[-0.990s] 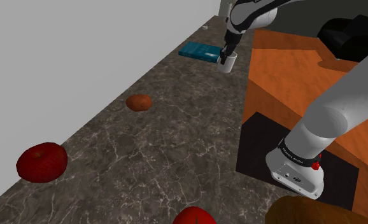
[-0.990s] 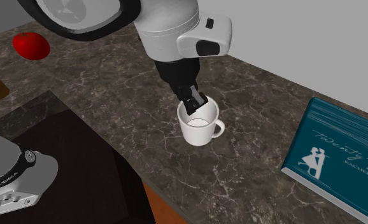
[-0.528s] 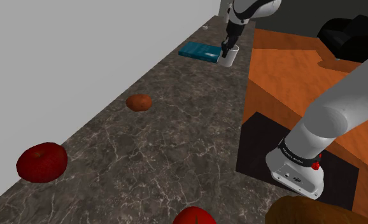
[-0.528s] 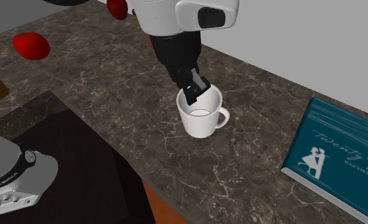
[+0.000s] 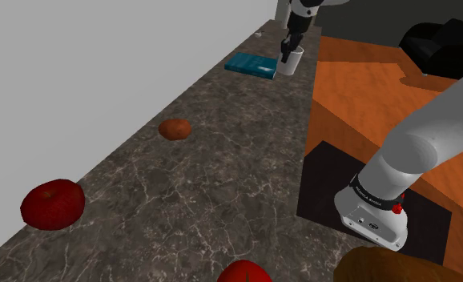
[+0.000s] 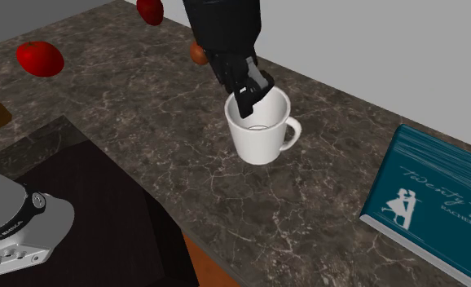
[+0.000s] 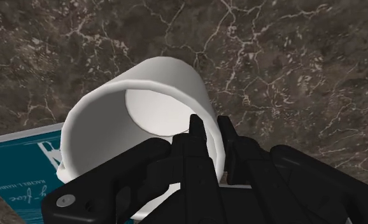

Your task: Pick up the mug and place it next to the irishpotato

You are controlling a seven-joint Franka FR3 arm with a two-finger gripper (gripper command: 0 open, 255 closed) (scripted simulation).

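Carry leg of the job right now, by my read. The claw (image 6: 246, 94) is clamped shut on the mug (image 6: 262, 130), one finger down inside the cup and the other outside, pinching the wall at the rim. The handle sticks out on the side away from the grip. The wrist view shows the same pinch, with the white mug (image 7: 144, 108) hanging off the fingertips and tipped a bit. It looks clear of the worktop (image 5: 222, 176) rather than sitting on it, though I can't say by how much.

Location-wise, the mug (image 5: 288, 64) is at the far end of the worktop, just beside the teal book (image 5: 250, 64) and close to the edge facing the stand. The potato (image 5: 175, 128) is well apart from it, near the wall-side edge about halfway along.

So next I'd need a long swing down the worktop toward the potato. Then I'd lower the mug so it lands just beside the potato and not on it, and only then let go. A rim pinch like this could let the mug swivel, so I'd go gently.
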